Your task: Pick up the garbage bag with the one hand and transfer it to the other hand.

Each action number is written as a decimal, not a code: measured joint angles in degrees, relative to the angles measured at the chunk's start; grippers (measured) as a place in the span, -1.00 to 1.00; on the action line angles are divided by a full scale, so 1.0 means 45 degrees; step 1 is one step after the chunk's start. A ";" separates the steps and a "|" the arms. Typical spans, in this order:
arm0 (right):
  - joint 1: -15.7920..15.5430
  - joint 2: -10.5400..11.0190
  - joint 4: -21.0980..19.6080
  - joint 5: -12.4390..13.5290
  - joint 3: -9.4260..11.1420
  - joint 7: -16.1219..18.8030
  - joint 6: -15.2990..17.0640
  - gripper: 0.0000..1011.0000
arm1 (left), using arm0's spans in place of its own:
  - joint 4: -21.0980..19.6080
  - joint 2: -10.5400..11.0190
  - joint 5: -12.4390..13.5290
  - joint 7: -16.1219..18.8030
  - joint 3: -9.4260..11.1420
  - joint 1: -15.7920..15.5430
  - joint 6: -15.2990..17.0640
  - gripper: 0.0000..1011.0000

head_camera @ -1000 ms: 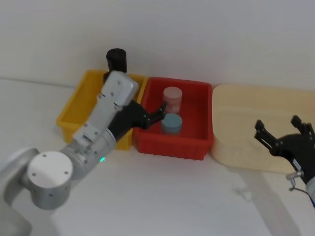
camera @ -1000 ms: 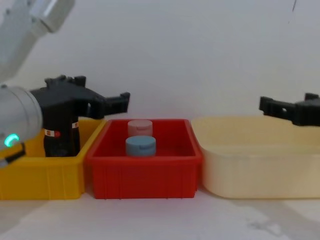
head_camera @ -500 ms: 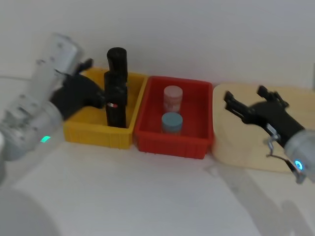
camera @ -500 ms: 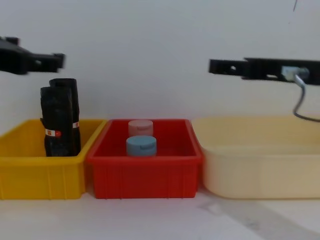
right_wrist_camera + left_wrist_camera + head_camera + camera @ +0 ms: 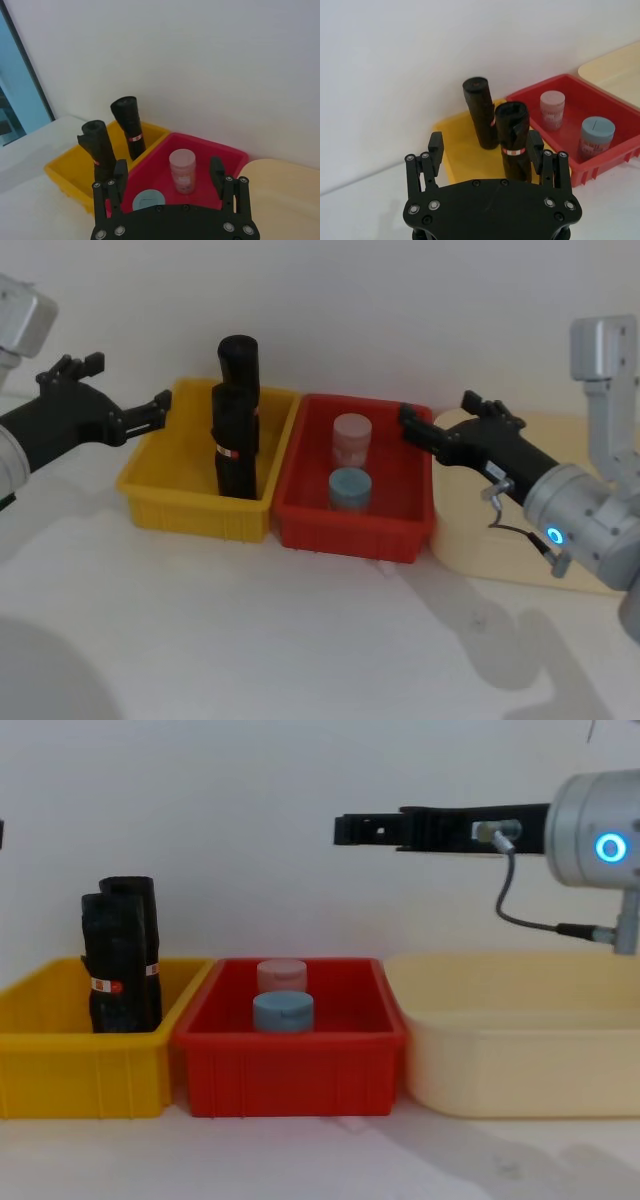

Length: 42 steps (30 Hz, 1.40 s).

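Garbage bag (image 5: 233, 440) upright in yellow bin (image 5: 190, 518), white table (image 5: 260, 640), pale wall (image 5: 400, 300), left pincer (image 5: 130, 382) and right pincer (image 5: 438, 410) spread

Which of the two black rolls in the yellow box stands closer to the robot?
The front roll; the other roll stands behind it, at the back of the yellow box, its top showing above.

1. The garbage bag (image 5: 235, 440) is a black, tightly rolled cylinder with a narrow white-and-red label band. It stands upright in the yellow bin (image 5: 160, 502), near the bin's right wall and just in front of a second black roll (image 5: 238, 358). Nothing grips it.
2. The left gripper (image 5: 135, 385) is black, empty and fingers apart, raised left of the bin.
3. The right gripper (image 5: 438, 410) is black, cabled, empty and fingers apart, raised at the red bin's (image 5: 345, 535) right side.
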 joint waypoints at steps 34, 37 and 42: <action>0.1143 -0.0806 0.2611 0.0536 -0.1003 0.0748 -0.0589 0.98 | 0.5352 -0.1242 -0.0558 -0.2537 0.2667 -0.3244 -0.1672 0.98; 0.1232 -0.0835 0.2716 0.0674 -0.1072 0.0926 -0.0539 0.98 | 0.5687 -0.1386 -0.0486 -0.2576 0.2902 -0.3550 -0.1822 0.98; 0.1349 -0.0868 0.2845 0.0824 -0.1199 0.1139 -0.0457 0.98 | 0.6050 -0.1518 -0.0415 -0.2690 0.3176 -0.3913 -0.1988 0.98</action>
